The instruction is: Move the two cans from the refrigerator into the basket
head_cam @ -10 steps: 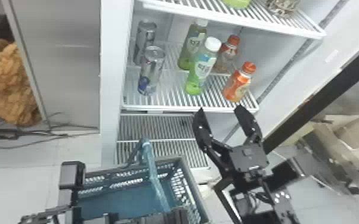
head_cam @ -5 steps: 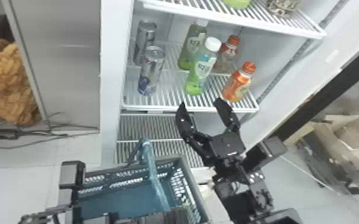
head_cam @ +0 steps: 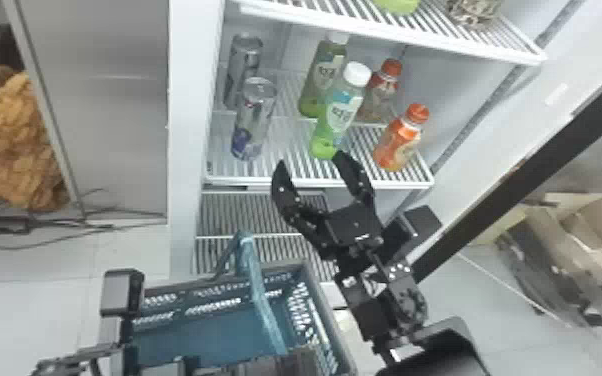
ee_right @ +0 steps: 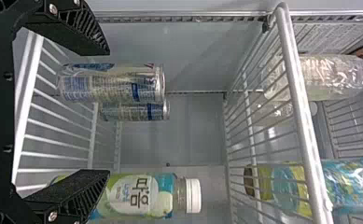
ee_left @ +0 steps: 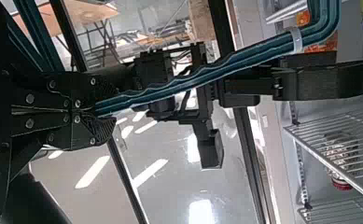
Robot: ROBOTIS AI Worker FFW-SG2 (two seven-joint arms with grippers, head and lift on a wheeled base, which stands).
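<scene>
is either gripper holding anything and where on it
The left gripper holds the basket by its handle, jaws shut on the long bar, away from the bend. The right gripper holds nothing; its jaws are open.

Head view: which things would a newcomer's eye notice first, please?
Probably the black right end effector, spread open before the refrigerator shelf. Next, the front orange-capped bottle, bright on that shelf's right side, and the teal basket below, with its handle raised.

The head view's bottom edge crops the basket (head_cam: 299,303); upper left, the front can (head_cam: 255,120) partly hides the rear can (head_cam: 242,61).
</scene>
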